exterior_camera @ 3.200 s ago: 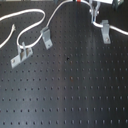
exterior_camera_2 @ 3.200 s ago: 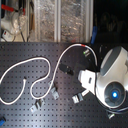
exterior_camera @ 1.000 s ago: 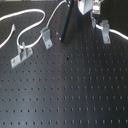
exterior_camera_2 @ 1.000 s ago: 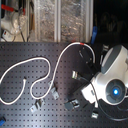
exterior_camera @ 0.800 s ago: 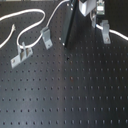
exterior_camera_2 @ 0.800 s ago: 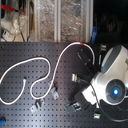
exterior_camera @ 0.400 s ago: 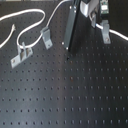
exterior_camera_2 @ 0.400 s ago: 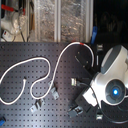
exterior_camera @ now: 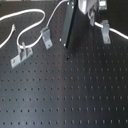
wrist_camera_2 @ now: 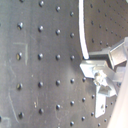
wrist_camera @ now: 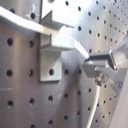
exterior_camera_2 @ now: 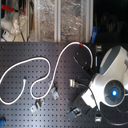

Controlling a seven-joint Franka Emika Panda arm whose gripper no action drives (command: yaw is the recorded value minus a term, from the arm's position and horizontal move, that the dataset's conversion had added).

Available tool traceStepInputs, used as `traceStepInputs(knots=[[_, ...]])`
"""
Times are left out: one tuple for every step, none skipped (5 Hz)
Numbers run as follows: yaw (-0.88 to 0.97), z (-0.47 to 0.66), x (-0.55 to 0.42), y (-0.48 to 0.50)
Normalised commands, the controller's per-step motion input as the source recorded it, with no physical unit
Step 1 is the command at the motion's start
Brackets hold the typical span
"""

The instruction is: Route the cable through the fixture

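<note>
The cable [wrist_camera: 75, 45] lies across the top of the fixture [wrist_camera: 52, 52] in the first wrist view. The pincer [wrist_camera: 92, 62] is just beside the fixture, clenched on the cable. In the second exterior view, the cable [exterior_camera_2: 42, 62] loops across the perforated surface [exterior_camera_2: 30, 115] away from the fixture.

In the first exterior view the gripper [exterior_camera: 90, 12] is cut off by the top edge, its fingertips unclear. The cable [exterior_camera: 27, 17] runs off the left edge. The second exterior view's arm perhaps hides the fixture.
</note>
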Motion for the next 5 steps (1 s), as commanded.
traceStepInputs(knots=[[-0.12, 0.02, 0.000, 0.000], [-0.67, 0.08, -0.017, 0.093], [-0.77, 0.14, -0.044, 0.037], [-0.77, 0.14, -0.021, 0.015], [-0.81, 0.15, -0.024, 0.014]])
